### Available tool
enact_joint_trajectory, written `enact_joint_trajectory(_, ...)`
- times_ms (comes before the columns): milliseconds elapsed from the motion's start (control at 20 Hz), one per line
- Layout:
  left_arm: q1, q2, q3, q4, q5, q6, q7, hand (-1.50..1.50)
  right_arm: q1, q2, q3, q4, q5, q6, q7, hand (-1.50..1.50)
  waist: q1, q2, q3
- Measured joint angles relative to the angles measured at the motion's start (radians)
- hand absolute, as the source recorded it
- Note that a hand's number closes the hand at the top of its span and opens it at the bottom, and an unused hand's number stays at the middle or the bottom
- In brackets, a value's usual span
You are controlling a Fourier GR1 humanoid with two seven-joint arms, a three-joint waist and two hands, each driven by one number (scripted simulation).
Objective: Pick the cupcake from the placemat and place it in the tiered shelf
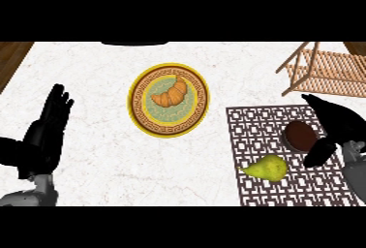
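Note:
A dark brown cupcake (300,135) sits on the patterned brown placemat (257,131) at the right. My right hand (342,127) is open just right of it, fingers stretched past its far side and thumb below its near side, the cupcake in the gap between them. I cannot tell whether the hand touches it. The wooden tiered shelf (330,72) stands at the far right, beyond the placemat. My left hand (46,131) rests open at the left edge, fingers up.
A green pear (267,167) lies on the placemat, near the cupcake's front left. A yellow-rimmed plate (142,114) holding a croissant (171,94) stands mid-counter. Dark wood shows beyond the counter's far corners.

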Motion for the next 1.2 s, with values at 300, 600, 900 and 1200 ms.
enact_joint_trajectory(300,-0.005,-0.018,0.015,-0.003,-0.018,-0.012,0.005,0.00,0.039,0.063,-0.031,0.053,0.092,-0.040,-0.094,-1.50,0.000,0.000,0.000)
enact_joint_trajectory(600,-0.007,-0.037,0.024,-0.010,-0.033,-0.029,0.012,0.00,0.023,0.117,-0.074,0.125,0.164,-0.049,-0.178,-1.50,0.001,0.000,0.000)
enact_joint_trajectory(900,0.010,-0.056,0.026,-0.024,-0.051,-0.037,0.009,0.00,0.027,0.173,-0.097,0.187,0.220,-0.058,-0.217,-1.50,0.001,0.000,0.000)
enact_joint_trajectory(1200,-0.022,-0.065,0.034,-0.019,-0.065,-0.039,0.038,0.00,0.025,0.175,-0.104,0.250,0.274,-0.055,-0.305,1.50,0.001,-0.003,-0.004)
